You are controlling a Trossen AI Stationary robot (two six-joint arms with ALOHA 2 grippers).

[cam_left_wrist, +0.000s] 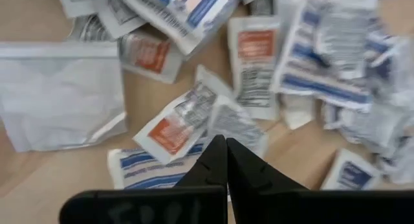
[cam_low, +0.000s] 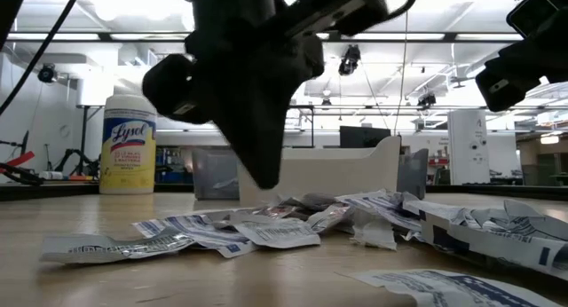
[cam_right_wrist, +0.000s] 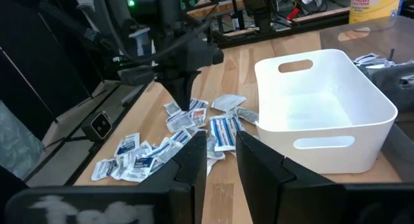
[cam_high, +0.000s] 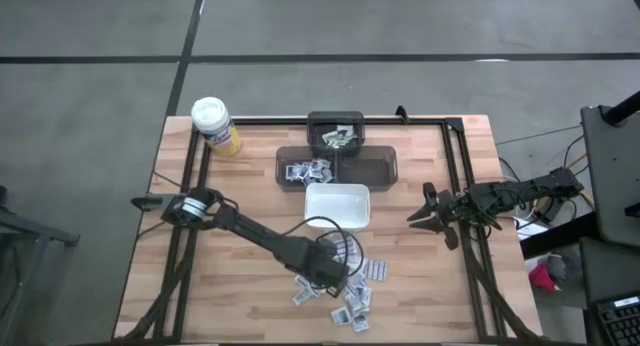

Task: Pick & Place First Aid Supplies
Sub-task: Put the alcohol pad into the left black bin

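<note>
Covering wooden table: scattered packets; left gripper jaws closed, right gripper jaws parted.

A white rectangular dish sits near the middle of the wooden table; three dark trays cluster just behind it toward the far edge; a yellow canister with a white lid stands upright at the far left corner.
</note>
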